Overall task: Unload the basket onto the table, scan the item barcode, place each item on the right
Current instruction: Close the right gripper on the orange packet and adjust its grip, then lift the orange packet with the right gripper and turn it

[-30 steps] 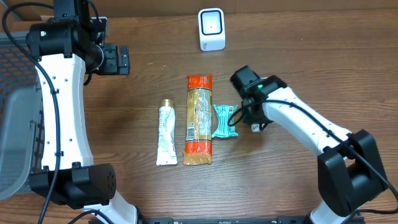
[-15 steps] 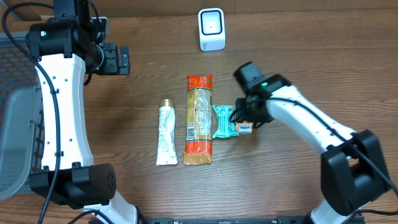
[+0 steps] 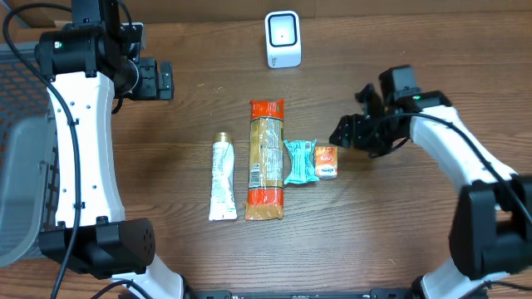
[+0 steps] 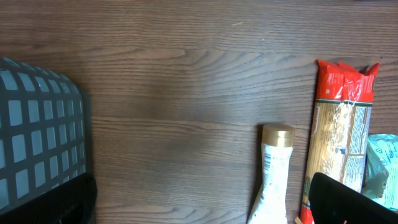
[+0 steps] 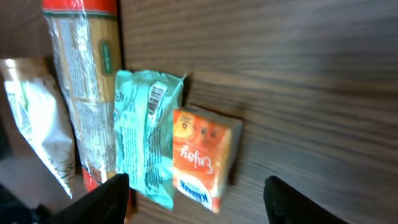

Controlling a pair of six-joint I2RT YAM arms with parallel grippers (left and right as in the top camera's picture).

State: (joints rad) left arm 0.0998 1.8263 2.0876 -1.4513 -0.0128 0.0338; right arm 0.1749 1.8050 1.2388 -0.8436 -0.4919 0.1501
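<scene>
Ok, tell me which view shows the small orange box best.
Right wrist: the orange box appears large and close, its printed face visible. Overhead shows it small, beside the teal packet. Left wrist misses it.

**Right hand lets go of the carton and backs off**

A second ago the right hand [image 3: 356, 134] was low beside the teal foil packet [image 3: 300, 161], closed, with no carton lying there; now the small orange cardboard carton [image 3: 326, 161] lies on the tabletop [image 3: 357, 237], against the packet's right edge; the hand has pulled away to the right and towards the far edge, clear of the carton; its fingers, which were nearly together, now stand wide apart with nothing between them; the right forearm has swung outward with it.
</scene>
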